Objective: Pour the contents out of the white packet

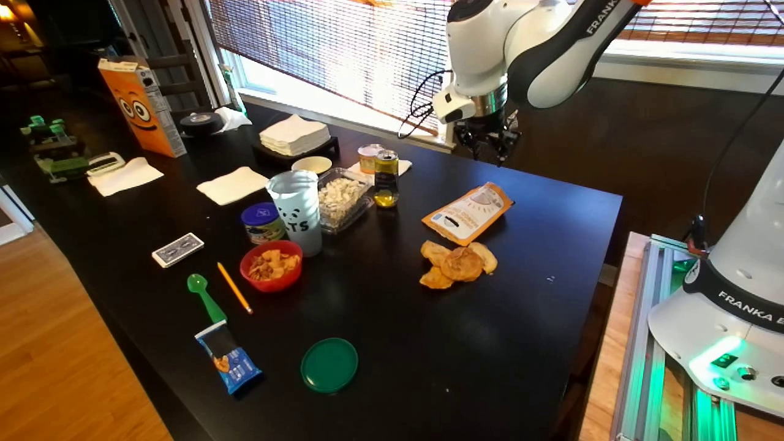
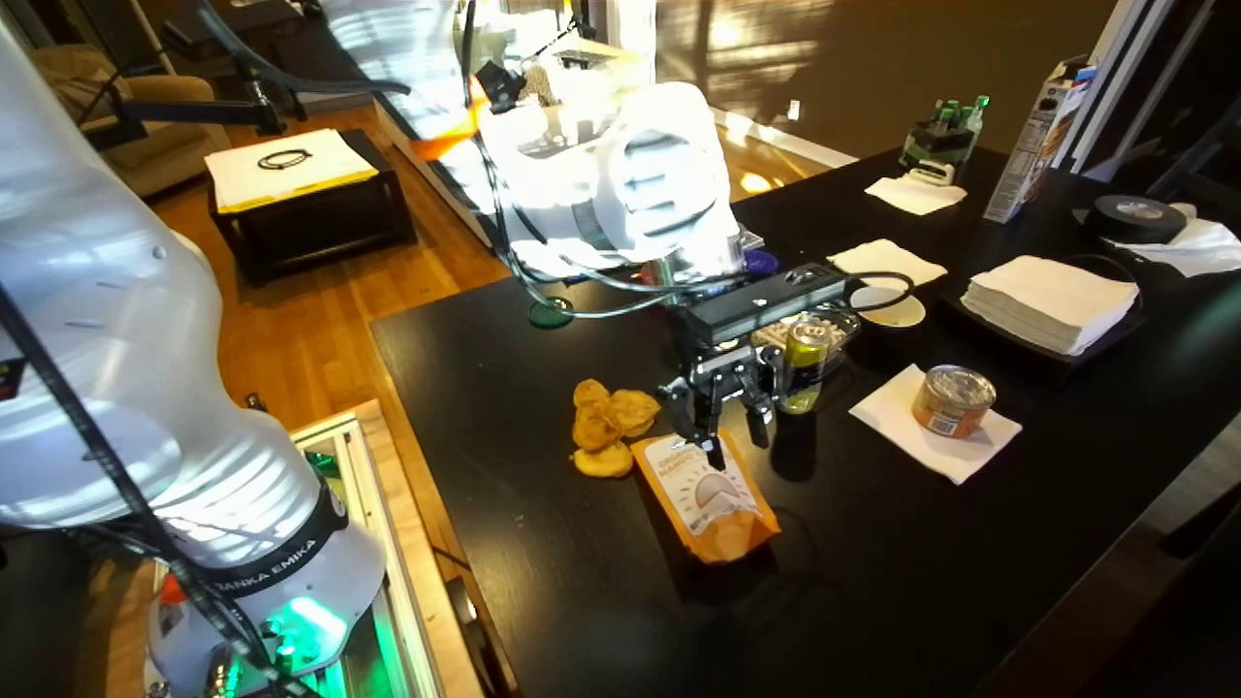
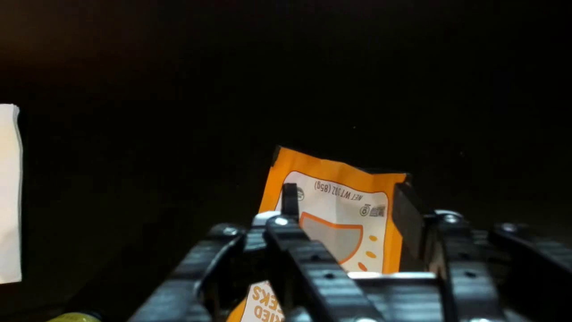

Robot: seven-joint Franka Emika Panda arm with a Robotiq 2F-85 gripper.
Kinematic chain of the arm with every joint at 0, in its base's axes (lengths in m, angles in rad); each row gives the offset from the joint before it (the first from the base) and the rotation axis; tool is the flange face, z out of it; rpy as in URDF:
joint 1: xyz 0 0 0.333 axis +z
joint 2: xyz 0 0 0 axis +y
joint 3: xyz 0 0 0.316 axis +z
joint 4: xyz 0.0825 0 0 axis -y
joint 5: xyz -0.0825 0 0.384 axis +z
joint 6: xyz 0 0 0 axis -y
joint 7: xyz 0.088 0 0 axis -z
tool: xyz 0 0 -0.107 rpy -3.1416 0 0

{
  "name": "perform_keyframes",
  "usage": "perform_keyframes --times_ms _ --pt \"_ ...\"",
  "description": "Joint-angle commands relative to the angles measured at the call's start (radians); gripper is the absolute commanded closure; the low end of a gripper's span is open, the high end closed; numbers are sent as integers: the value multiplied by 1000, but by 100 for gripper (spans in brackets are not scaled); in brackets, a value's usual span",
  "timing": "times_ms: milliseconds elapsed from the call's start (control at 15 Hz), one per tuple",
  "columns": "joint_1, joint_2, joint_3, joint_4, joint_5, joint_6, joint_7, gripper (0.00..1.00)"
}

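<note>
Wrist view: packet (image 3: 335, 232) partly hidden

Your gripper (image 3: 348, 206) hangs unclenched, its fingers (image 3: 313, 264) spread apart and covering some of the packet's print. A can (image 3: 73, 317) near the packet is cut off at the lower edge. Both exterior views show you the packet lying on the table (image 1: 520, 337), the contents (image 1: 459, 263) just beside it.

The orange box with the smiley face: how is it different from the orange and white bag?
The orange box stands upright, but the orange and white bag is lying down.
The orange box is bigger; the orange and white bag is smaller.
The orange box shows big eyes and a smile, while the orange and white bag has a white patch with printed words.
Same for both: they have orange on them and sit on the dark table.
</note>
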Motion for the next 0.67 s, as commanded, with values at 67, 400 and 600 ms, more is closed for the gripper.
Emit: perform_keyframes --times_ms 67,400,600 --pt "38 -105 68 -18 107 -193 -9 4" --pt "92 -202 113 -6 319 -423 -50 0" --pt "111 -235 125 29 478 -544 38 0"
